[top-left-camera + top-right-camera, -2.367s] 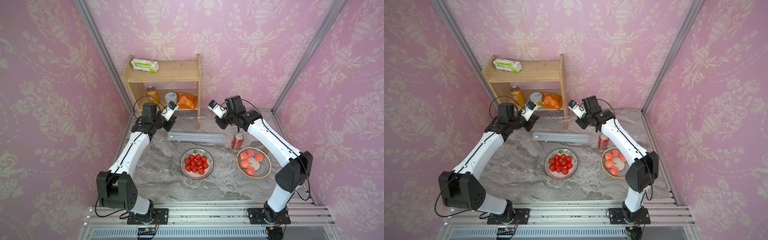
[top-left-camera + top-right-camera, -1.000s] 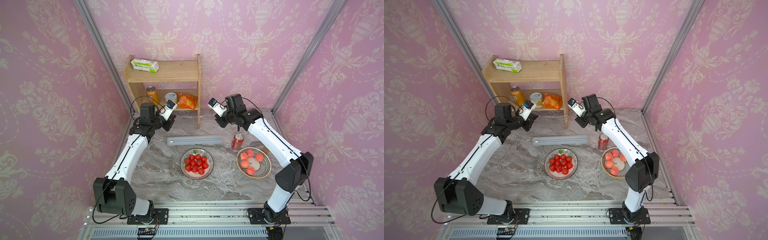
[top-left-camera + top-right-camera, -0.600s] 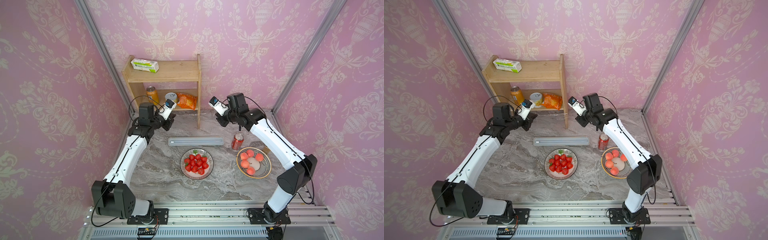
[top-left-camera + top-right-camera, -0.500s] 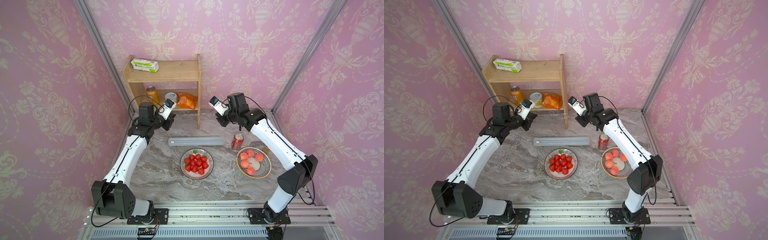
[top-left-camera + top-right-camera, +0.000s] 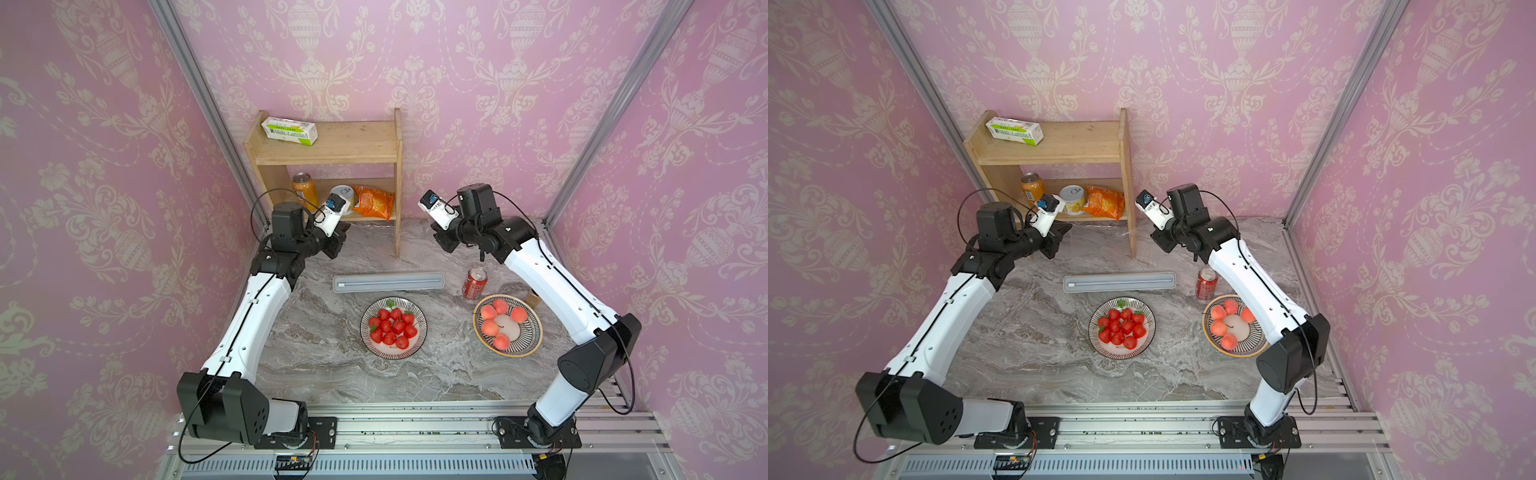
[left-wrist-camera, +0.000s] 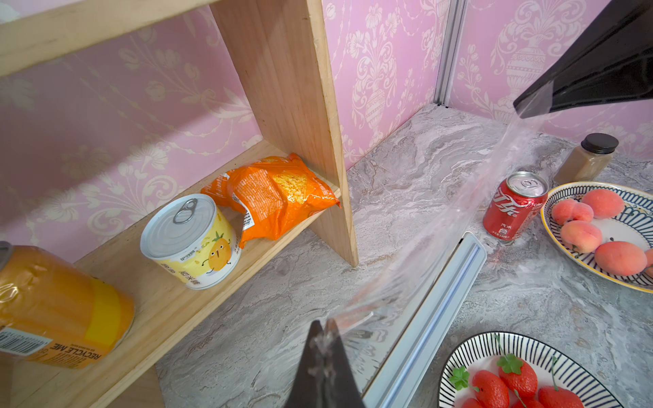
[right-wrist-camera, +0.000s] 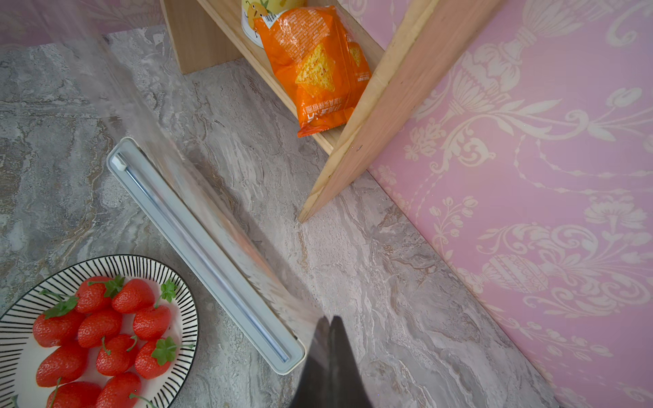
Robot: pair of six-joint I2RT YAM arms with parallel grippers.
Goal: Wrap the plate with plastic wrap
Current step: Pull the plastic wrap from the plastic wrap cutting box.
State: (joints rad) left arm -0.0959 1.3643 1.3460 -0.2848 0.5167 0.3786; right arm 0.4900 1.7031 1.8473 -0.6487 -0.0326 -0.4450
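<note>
1. Sheeting of plastic wrap [image 6: 441,226] stretches clear and glossy between both grippers. It is held above the table [image 5: 332,374] behind the dispenser box [image 5: 388,282] and runs down to that box.
2. On the left gripper [image 6: 323,328] the jaws are pressed together, pinching a crumpled corner of the film at the tips.
3. On the right gripper [image 7: 328,323] the jaws are likewise closed, on the film's opposite corner.
4. Strawberries [image 5: 392,328] fill the plate [image 5: 392,352], just in front of the box and uncovered.
5. Behind the grippers stands the wooden shelf [image 5: 353,141]. A red can [image 5: 474,283] and the peach plate [image 5: 536,336] sit near the right arm.
</note>
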